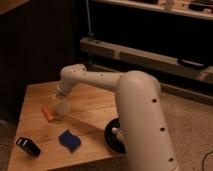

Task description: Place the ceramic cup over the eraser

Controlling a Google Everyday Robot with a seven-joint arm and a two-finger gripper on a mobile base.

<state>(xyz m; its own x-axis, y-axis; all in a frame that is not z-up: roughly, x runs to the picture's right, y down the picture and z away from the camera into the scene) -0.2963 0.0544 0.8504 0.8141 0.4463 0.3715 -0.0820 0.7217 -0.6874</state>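
Arm outstretched, jaws down low

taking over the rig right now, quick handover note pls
Claw: down at the small white ceramic cup on the wooden table. Whether it holds the cup is unclear.
Things: the small black rectangular eraser lies at the table's near corner, apart from the cup, uncovered.
Done: claw is at the cup.
Left: lift the cup, carry it to the eraser, set it over it.
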